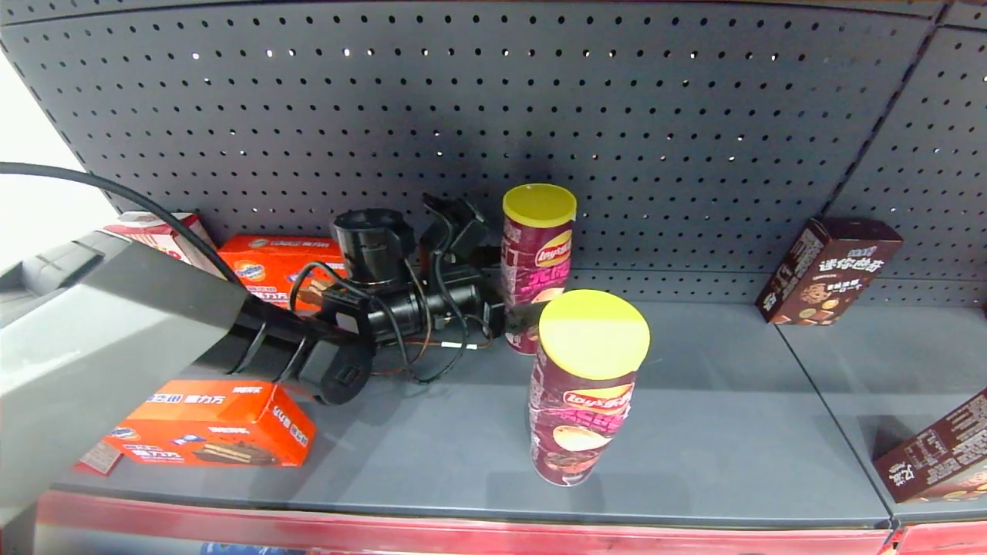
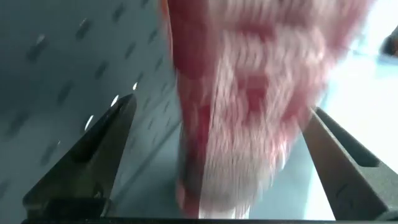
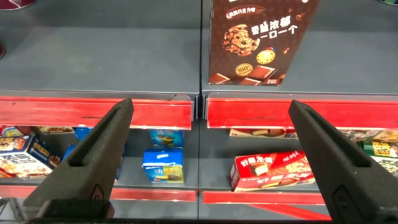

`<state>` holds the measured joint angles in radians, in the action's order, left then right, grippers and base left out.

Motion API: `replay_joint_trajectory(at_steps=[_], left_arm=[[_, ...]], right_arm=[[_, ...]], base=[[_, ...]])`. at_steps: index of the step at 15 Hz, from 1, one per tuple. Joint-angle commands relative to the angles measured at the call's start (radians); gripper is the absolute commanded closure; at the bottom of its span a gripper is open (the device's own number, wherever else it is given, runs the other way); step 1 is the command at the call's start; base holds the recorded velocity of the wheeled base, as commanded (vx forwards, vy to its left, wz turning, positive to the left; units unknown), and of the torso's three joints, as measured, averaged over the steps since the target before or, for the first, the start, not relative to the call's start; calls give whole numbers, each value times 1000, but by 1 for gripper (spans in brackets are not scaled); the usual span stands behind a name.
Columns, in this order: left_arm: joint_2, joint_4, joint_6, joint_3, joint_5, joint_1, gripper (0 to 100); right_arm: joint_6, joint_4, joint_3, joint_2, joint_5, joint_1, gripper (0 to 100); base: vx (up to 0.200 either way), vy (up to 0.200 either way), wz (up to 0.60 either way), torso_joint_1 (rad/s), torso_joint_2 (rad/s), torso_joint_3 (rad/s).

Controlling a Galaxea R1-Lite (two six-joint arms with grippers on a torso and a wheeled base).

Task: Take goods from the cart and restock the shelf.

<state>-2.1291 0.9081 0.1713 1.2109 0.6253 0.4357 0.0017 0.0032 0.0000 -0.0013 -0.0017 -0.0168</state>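
Observation:
Two maroon chip cans with yellow lids stand upright on the grey shelf (image 1: 694, 432). One can (image 1: 537, 262) is at the back near the pegboard, and the other (image 1: 586, 385) is nearer the front edge. My left gripper (image 1: 515, 317) is at the base of the rear can. In the left wrist view this can (image 2: 249, 93) stands between the fingers of the left gripper (image 2: 221, 109), with a gap on one side, so the gripper is open. My right gripper (image 3: 210, 104) is open and holds nothing, facing the shelf's red front rail (image 3: 155, 112) below a brown cookie box (image 3: 261, 37).
Orange snack boxes lie at the shelf's left, one in front (image 1: 216, 424) and one behind (image 1: 285, 266). Brown cookie boxes sit at the right back (image 1: 829, 270) and right front (image 1: 937, 451). A lower shelf holds a blue pack (image 3: 163, 165) and a red box (image 3: 273, 171).

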Motion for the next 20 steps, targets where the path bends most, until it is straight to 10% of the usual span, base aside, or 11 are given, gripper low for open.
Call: replay_joint_trajectory(at_steps=[1, 6, 20], left_arm=[[120, -3, 4, -131, -76, -25, 0], [206, -107, 131, -218, -213, -29, 0], [181, -199, 119, -96, -338, -28, 0]], right_arm=[[0, 0, 0, 1, 0, 0, 0], [0, 0, 0, 1, 0, 0, 0], [0, 0, 0, 1, 0, 0, 0]], base=[[0, 0, 0, 0, 0, 0], [0, 0, 0, 0, 0, 0], [0, 0, 0, 0, 0, 0]])
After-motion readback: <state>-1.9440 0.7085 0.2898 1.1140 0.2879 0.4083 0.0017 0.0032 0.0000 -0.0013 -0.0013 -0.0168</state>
